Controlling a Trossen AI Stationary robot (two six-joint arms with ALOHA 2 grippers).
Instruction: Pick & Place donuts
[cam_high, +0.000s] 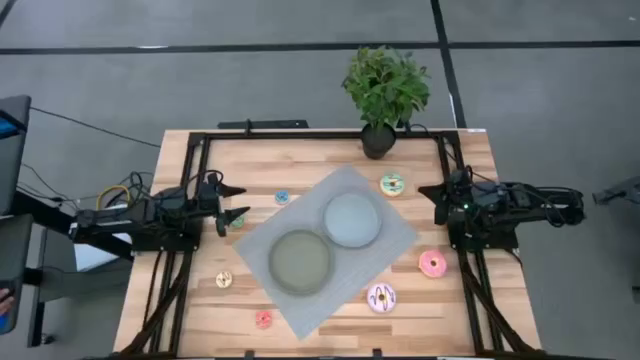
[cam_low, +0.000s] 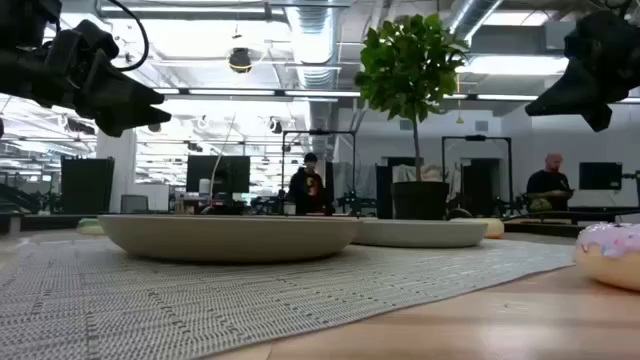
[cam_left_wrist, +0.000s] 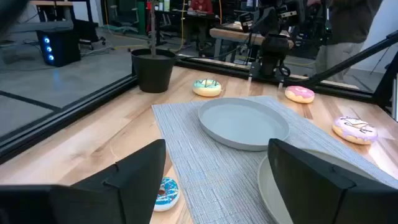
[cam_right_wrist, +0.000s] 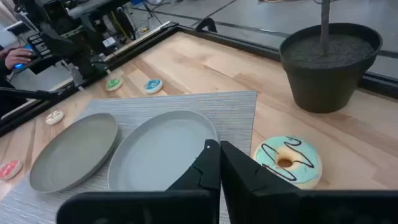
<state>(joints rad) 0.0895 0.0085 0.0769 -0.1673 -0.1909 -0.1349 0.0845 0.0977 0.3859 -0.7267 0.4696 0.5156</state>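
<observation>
Toy ring donuts lie flat on the wooden table around a grey mat. On the right side are a yellow-green one, a pink one and a purple-white one. On the left are tiny ones: blue, green, yellow and red. My left gripper hovers open at the left, high above the table; the blue one shows beside one finger. My right gripper hangs shut at the right, near the yellow-green donut.
Two round grey plates sit on the mat in the table's middle. A potted plant stands at the far edge. A black frame runs along the table's sides. People show in the room beyond.
</observation>
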